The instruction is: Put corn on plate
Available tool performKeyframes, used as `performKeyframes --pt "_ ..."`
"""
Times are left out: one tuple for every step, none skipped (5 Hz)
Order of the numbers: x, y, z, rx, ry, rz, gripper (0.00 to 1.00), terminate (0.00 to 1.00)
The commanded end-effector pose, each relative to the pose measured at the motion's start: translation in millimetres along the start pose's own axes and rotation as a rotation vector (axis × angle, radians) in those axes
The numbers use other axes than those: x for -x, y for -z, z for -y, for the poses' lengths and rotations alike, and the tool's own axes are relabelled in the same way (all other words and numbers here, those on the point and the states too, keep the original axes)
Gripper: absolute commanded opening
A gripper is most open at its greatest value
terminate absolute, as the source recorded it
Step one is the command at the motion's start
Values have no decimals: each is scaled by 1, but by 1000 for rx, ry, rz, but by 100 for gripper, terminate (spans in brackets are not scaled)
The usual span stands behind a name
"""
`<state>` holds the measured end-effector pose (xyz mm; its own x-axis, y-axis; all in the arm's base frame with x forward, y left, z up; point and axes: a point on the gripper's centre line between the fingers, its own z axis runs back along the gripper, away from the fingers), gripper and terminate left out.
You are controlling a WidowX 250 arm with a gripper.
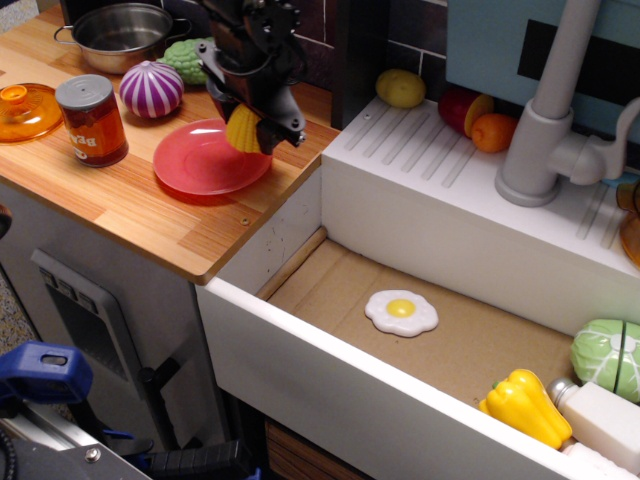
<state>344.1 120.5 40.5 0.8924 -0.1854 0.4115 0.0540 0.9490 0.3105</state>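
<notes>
The gripper (pixel 247 128) pinched the corn (pixel 243 131) – hung over the plate's (pixel 195 160) right edge – ready for lowering.

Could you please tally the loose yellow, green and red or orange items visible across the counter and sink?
Yellow: 3 (corn, potato, pepper)
Green: 2 (gourd, cabbage)
Red or orange: 6 (plate, lid, can, apple, orange, amber item at the right edge)
Total: 11

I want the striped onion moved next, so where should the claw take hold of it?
Grip the striped onion around its widest middle, coming straight down from above. It sits upright and round on the counter; the can and green gourd crowd its sides, leaving the top open.
</notes>
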Motion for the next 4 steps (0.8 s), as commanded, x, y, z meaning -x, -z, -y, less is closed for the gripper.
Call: performKeyframes --pt "-5 6 -18 -13 24 46 0 0" --pt "1 1 -19 -31 43 36 0 0" --pt "1 1 -19 -31 43 36 100 0" --pt "1 1 -19 -31 43 36 100 100"
